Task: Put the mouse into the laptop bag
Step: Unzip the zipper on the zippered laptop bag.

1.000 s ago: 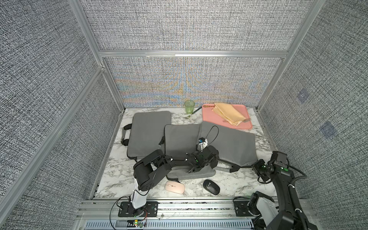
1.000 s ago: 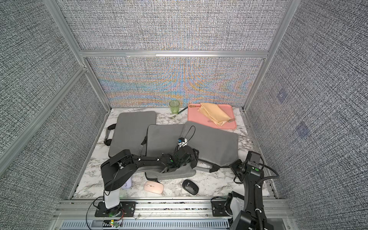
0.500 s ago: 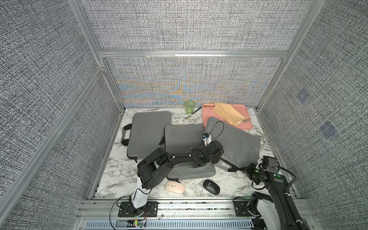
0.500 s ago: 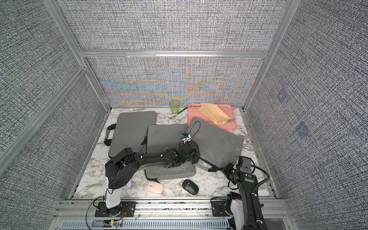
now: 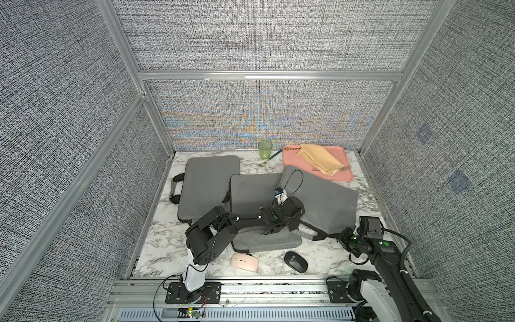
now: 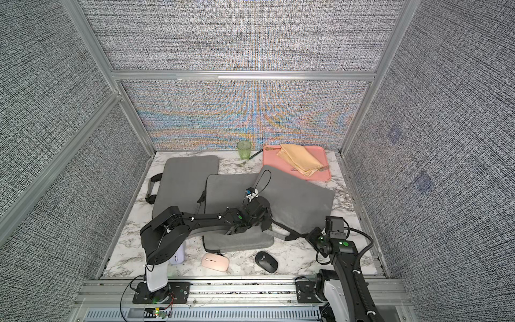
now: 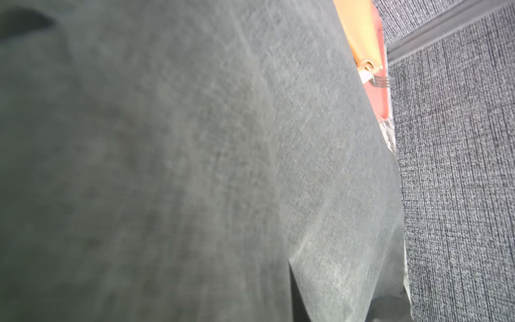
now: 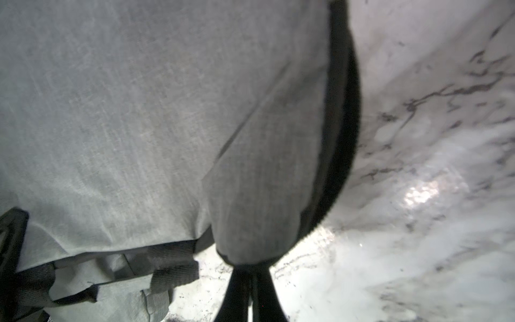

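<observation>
The right gripper has its fingers pressed together on the near corner of the laptop bag, pinching grey fabric beside the strap. The left gripper is tucked against the same bag's near-left edge, and whether it is spread or closed on the cloth cannot be told (its wrist view shows only blurred fabric). The bag appears tilted, its near edge lifted off the marble table and one side leaning on a second grey bag. The step in hand looks like opening the bag's mouth, and no mouse is picked up yet. The black mouse lies on the table by the front rail, in front of the bag and apart from it, with its long axis running diagonally from far-left to near-right. A pink mouse lies near it on the robot's left, long axis roughly along the rail, wheel end toward the left. Next, I judge, one gripper must hold the opening parted while the other releases and closes across a mouse's narrow width.
</observation>
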